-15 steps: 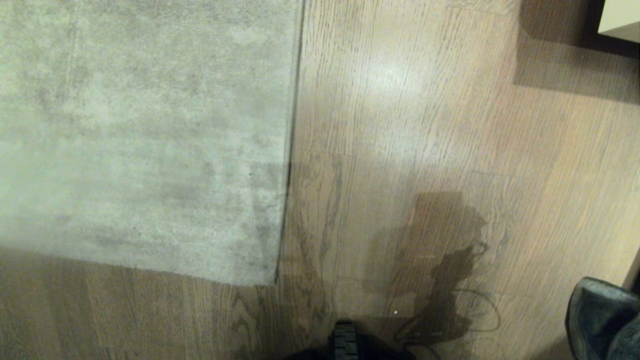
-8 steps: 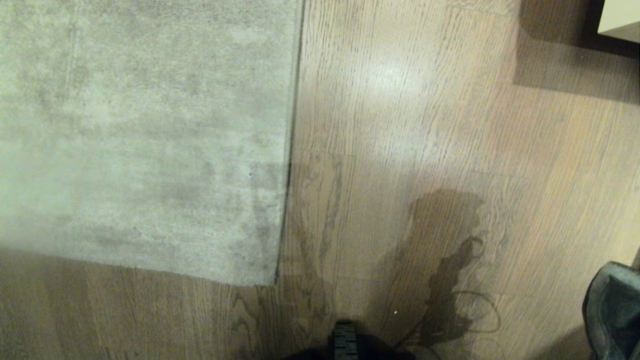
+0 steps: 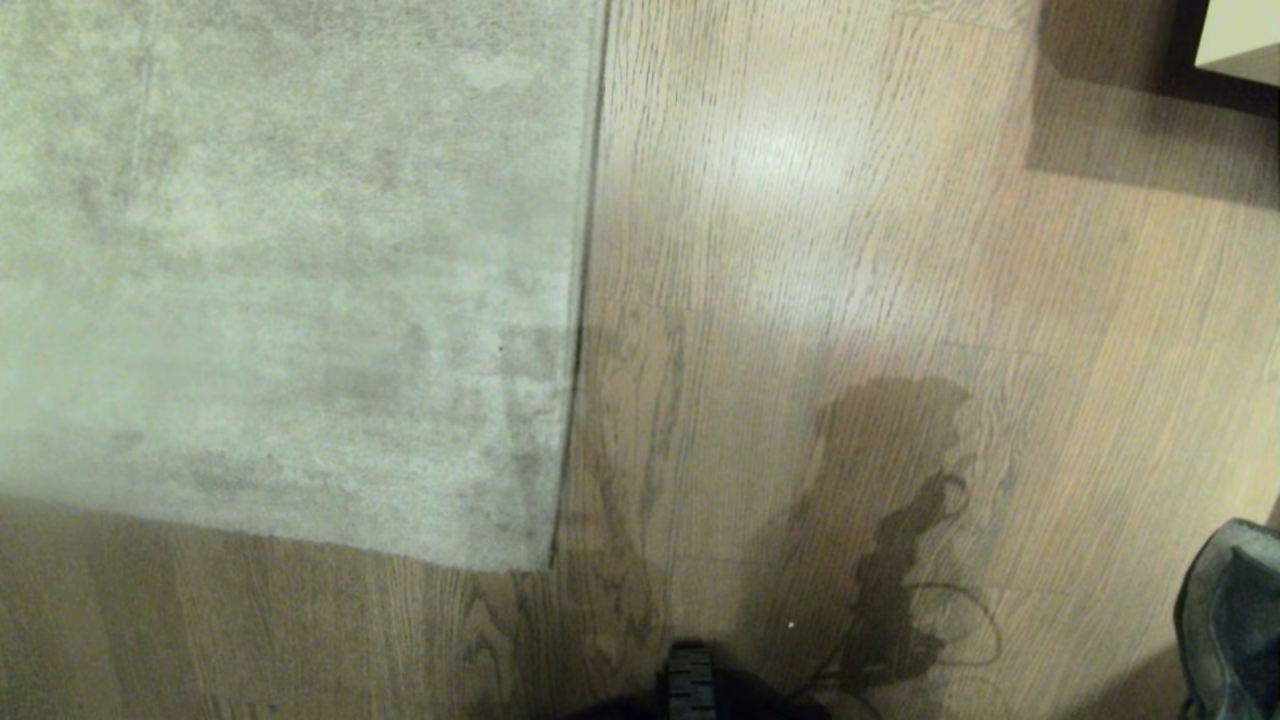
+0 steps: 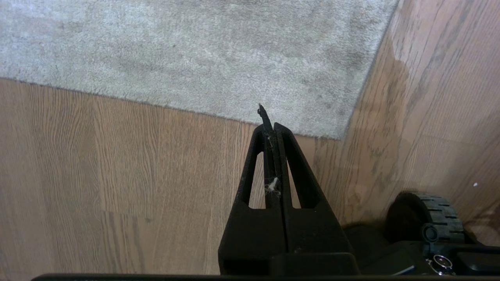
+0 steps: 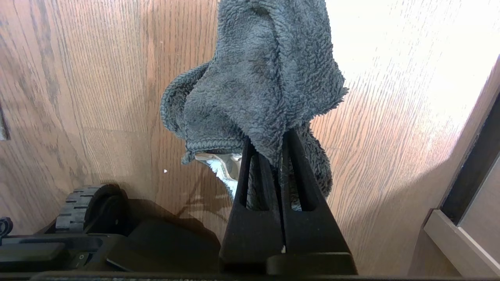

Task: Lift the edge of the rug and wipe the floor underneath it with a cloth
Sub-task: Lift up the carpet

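The rug (image 3: 290,280) lies flat on the floor (image 3: 800,250), unlifted. The right gripper (image 5: 279,146), jaws clamped on the cloth (image 5: 258,78), hangs at the robot's right; the left gripper (image 4: 269,125), jaws closed and empty, must likely open to take the near corner.

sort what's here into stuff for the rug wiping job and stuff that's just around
For the job:
- rug, lying flat
- floor
- cloth, clamped in the right gripper
- left gripper, shut and empty, over the floor beside the rug's corner

Just around:
- robot's wheel
- pale furniture at the far right
- cabinet edge beside the cloth
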